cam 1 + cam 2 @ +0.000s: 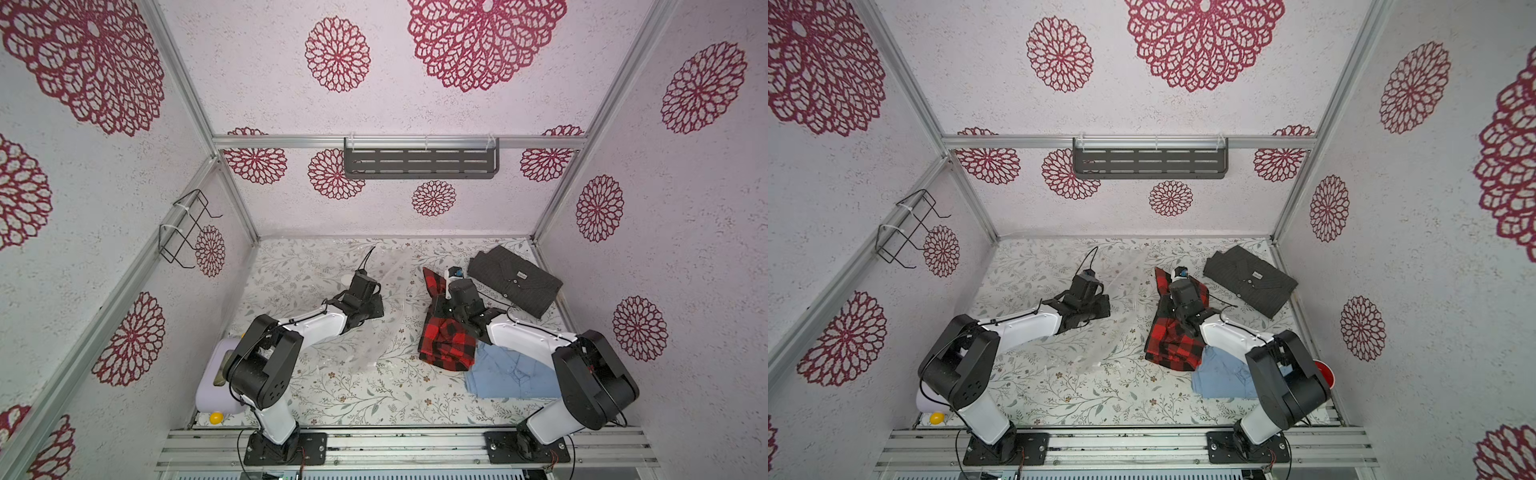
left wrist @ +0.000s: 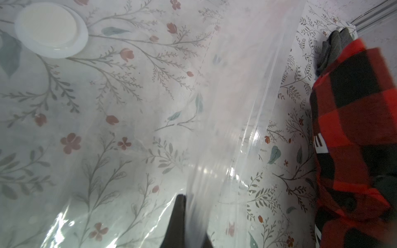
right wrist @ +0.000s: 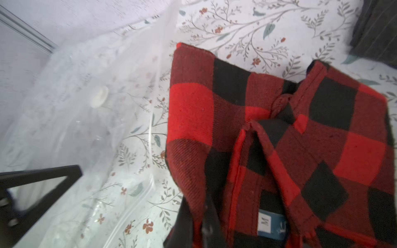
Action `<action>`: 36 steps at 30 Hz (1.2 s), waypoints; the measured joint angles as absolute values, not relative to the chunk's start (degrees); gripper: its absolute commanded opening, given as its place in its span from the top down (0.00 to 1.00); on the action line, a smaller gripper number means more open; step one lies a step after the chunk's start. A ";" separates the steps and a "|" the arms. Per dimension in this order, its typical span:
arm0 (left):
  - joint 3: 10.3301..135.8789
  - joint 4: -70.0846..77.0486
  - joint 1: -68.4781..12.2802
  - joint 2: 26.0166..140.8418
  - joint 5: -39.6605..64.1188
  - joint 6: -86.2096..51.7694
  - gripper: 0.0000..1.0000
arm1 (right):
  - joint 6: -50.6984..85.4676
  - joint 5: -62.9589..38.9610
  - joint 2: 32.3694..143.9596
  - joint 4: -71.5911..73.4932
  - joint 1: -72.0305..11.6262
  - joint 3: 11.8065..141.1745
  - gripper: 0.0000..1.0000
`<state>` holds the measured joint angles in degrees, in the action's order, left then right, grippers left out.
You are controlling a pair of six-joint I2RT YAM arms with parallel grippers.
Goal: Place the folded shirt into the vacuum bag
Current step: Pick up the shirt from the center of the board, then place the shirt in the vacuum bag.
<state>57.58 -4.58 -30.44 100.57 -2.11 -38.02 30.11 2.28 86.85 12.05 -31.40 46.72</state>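
Observation:
The vacuum bag (image 1: 395, 274) lies clear and crinkly on the floral table, left of centre, and its round white valve (image 2: 50, 30) rests flat. My left gripper (image 2: 191, 225) is shut on the bag's upper layer near the zip-seal edge and holds it raised. The folded shirt (image 1: 446, 336) is red-and-black plaid, and its collar end is lifted off the table just right of the bag's mouth. My right gripper (image 3: 199, 225) is shut on the shirt's fabric close to the collar label. In the top views the right gripper (image 1: 442, 305) is in plain view over the cloth.
A dark grey folded shirt (image 1: 515, 280) lies at the back right. A light blue one (image 1: 507, 374) sits under the right arm. A lavender container (image 1: 216, 382) and a yellow ball (image 1: 215, 417) stand at the front left, and a red bowl (image 1: 1325, 372) at the right edge.

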 measured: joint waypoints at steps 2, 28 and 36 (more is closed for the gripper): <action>58.02 -4.56 -30.44 101.34 -1.28 -38.17 1.00 | 30.17 0.75 85.86 14.41 -31.51 45.65 1.00; 60.14 -1.91 -32.32 106.15 1.78 -39.68 1.00 | 35.00 2.87 90.78 18.85 -41.41 47.59 1.00; 58.70 -0.16 -35.24 103.98 -0.99 -38.81 1.00 | 38.70 -4.05 102.08 19.64 -40.64 52.56 1.00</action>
<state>58.70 -0.16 -35.24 103.98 -0.99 -38.81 38.70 -4.05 102.08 19.64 -40.64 52.56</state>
